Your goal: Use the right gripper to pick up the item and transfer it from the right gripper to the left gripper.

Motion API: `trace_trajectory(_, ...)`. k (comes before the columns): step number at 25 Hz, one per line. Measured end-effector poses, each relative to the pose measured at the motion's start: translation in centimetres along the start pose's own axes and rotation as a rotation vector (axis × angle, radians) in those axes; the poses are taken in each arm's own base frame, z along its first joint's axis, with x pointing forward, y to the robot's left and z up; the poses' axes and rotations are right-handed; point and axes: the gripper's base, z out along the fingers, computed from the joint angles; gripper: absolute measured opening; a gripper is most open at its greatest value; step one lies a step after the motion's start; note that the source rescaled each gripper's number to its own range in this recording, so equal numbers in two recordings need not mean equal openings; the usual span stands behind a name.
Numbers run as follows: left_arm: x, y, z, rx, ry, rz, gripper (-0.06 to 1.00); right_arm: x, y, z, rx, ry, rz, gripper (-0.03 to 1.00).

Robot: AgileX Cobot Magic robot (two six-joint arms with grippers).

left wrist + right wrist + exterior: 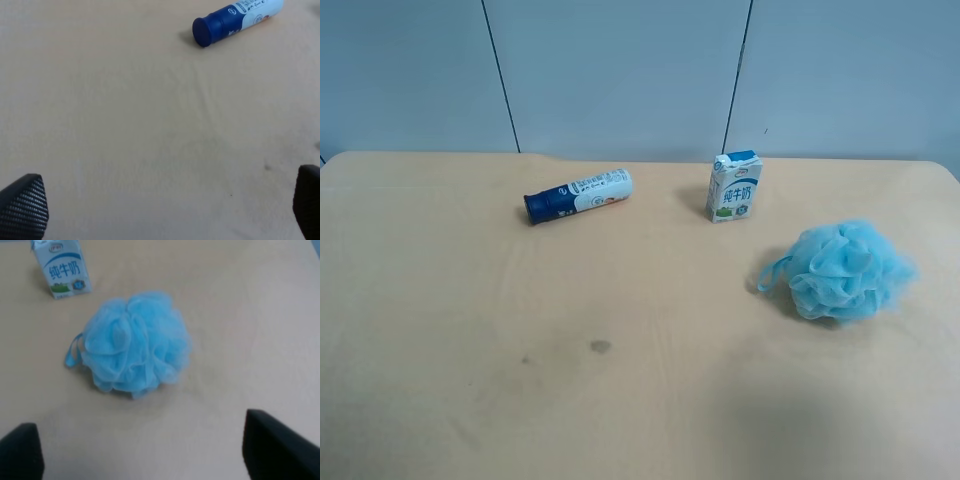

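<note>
Arms out of frame in ext high view; each wrist cam catches only 2 dark finger tips at the frame edge. Right claw [150, 450] wide, gripping nothing. Left claw [165, 202] also wide, over bare worktop [440, 330]. Carton [62, 267] top and tube [237, 17] far end cut off by frame. Pouf [848, 270]: fluffy light-blue mesh ball, cord loop [772, 272] sticking out toward ext view's left. It sits on worktop ahead of right claw, untouched, near ext view's right edge. Carton near but apart; bare worktop all round it.
</note>
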Motion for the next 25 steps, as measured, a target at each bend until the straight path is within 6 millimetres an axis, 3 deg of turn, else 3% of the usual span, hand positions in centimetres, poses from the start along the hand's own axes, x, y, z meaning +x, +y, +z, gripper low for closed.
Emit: trace_trajectory(25, 0.0, 0.0, 0.0, 0.0, 0.0, 0.0, 1.0, -0.01, 0.0, 0.01, 0.029, -0.001, 0.017, 1.0)
